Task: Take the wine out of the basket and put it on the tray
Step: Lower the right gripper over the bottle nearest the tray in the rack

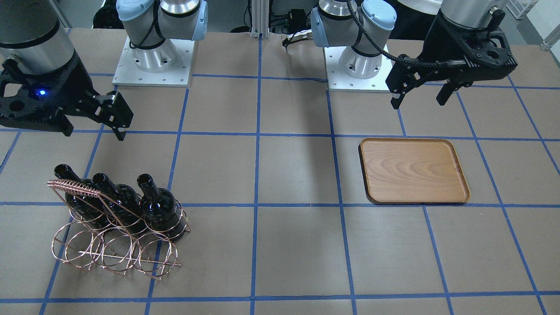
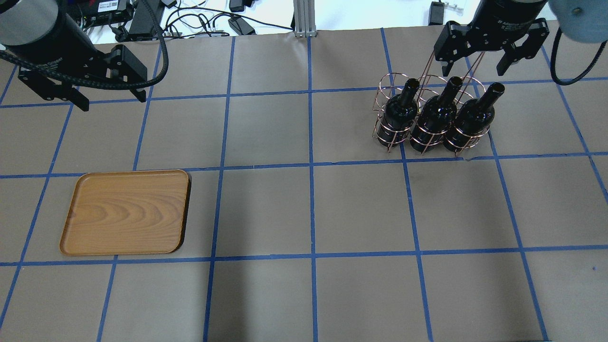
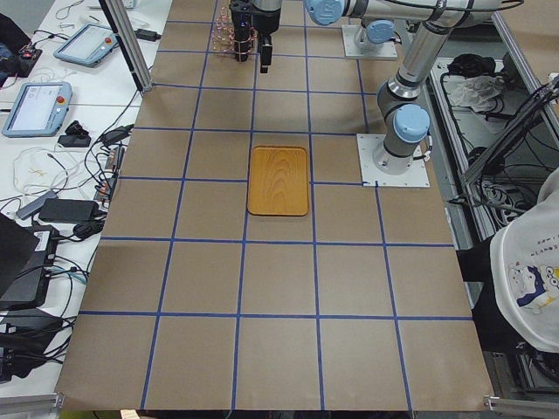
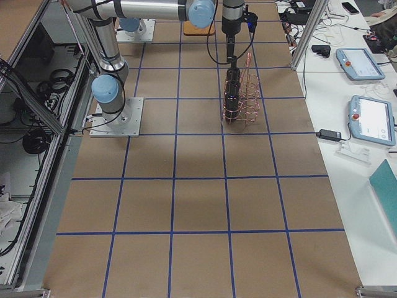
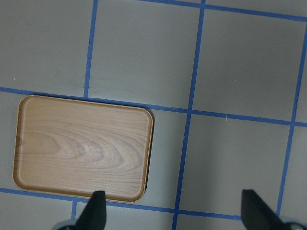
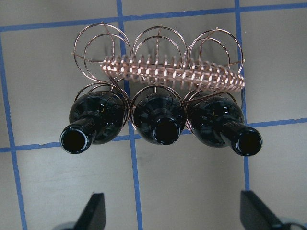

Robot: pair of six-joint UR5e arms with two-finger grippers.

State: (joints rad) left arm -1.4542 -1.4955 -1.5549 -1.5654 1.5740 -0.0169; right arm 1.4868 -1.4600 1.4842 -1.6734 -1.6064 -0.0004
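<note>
Right gripper (image 2: 473, 71) hangs wide open above the wine bottles (image 2: 436, 121) in the wire basket (image 6: 172, 72), apparently lining up a neck; left gripper (image 2: 113, 100) idles open near the wooden tray (image 2: 126, 211).

The table (image 2: 304, 209) is covered in brown paper, marked into large squares by blue tape lines (image 2: 311, 166), and evenly lit from above with only soft shadows. At the middle of one long edge of the table an aluminium post (image 2: 300, 19) rises among black cables (image 2: 199, 21). Beside that edge runs a white bench (image 3: 52, 166) carrying two grey-blue control tablets (image 3: 35, 105). Beyond the table's opposite edge is a person in a white printed shirt (image 3: 528, 279).
</note>
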